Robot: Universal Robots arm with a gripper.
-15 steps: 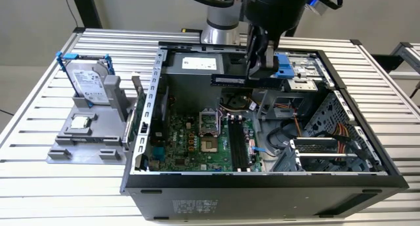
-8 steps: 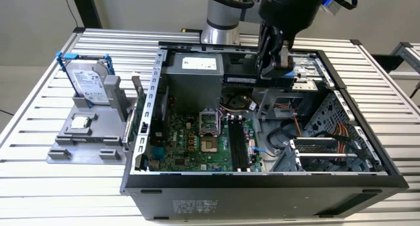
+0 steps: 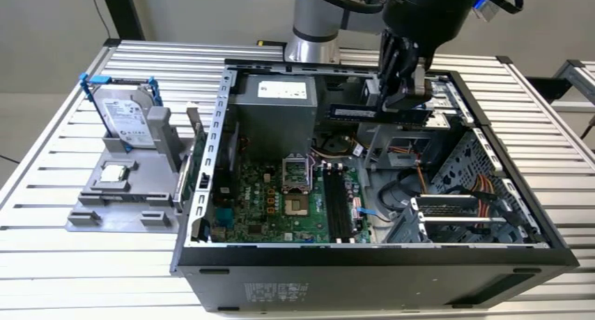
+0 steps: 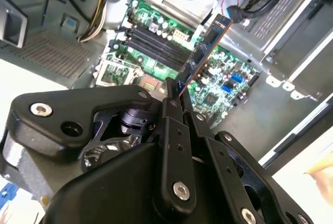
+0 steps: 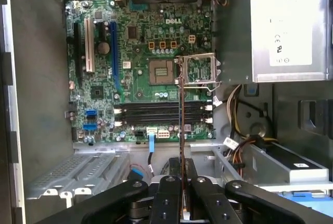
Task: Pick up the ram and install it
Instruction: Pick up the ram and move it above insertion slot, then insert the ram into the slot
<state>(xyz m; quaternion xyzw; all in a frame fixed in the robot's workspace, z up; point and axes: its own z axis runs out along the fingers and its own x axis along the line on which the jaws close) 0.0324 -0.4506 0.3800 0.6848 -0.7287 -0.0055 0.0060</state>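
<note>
Fingers (image 3: 412, 90) pinched on the ram (image 3: 353, 112), a thin dark stick held level over the open case (image 3: 372, 282), long axis running toward the exterior view's left.

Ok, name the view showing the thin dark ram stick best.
Second wrist view: the thin dark ram stick shows its flat face in the gripper. First wrist view has it edge-on; exterior view, partly behind the gripper.
</note>
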